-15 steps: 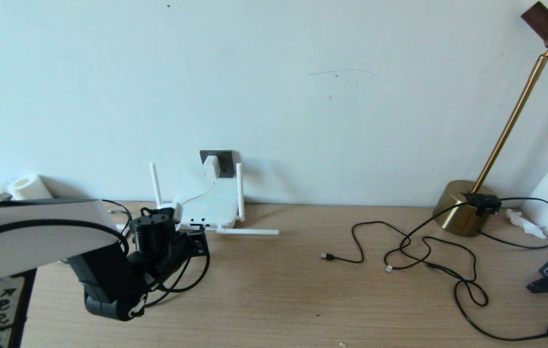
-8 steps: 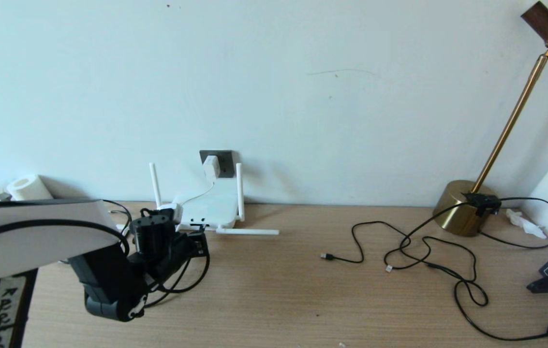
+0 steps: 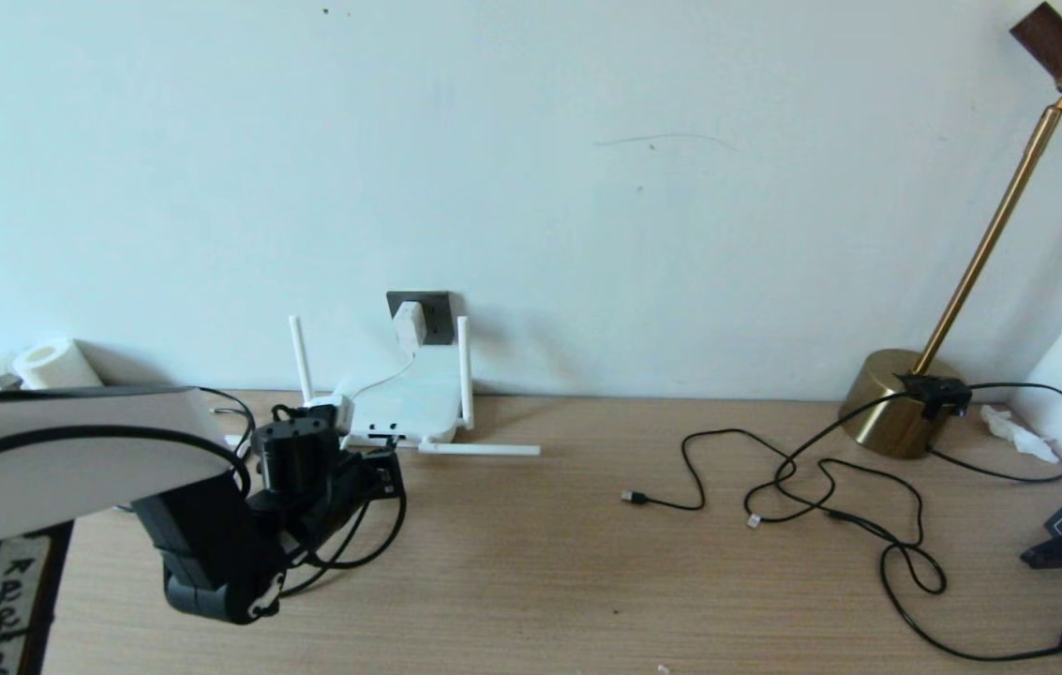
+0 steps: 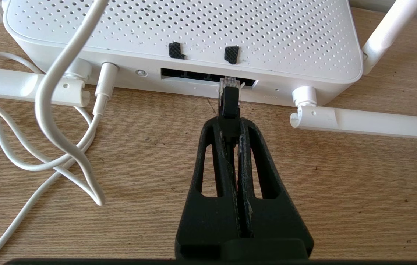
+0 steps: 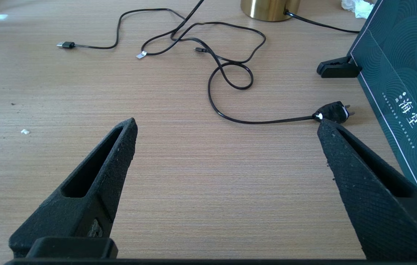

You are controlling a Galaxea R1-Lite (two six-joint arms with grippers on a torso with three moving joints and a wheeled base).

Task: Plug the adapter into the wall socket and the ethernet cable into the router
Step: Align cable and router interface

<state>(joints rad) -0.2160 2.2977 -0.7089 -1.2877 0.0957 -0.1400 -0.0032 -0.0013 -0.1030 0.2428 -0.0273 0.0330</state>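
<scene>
Hardly anything has moved since the earlier frames: left gripper (image 4: 230, 123) sits in the same spot just in front of the router (image 4: 193, 33), clenched on the ethernet cable (image 4: 229, 101) right behind its clear clip connector. Connector tip is at the mouth of the dark port slot, touching or barely inside; can't tell if it's seated. Rest of the cable loops back under the arm in head view (image 3: 381, 544).

Next push, I'd judge: keep connector square to the slot, drive straight in along the surface w/o lifting, and watch the router doesn't slide toward the wall; let go only after it stops.

Adapter (image 3: 409, 323) is already in the wall socket (image 3: 437, 314) behind the router, its white cord running down to the router's edge.

Right gripper (image 5: 226, 147) hovers spread wide over bare surface (image 5: 193, 184), idle, near a black plug (image 5: 333, 111)
</scene>
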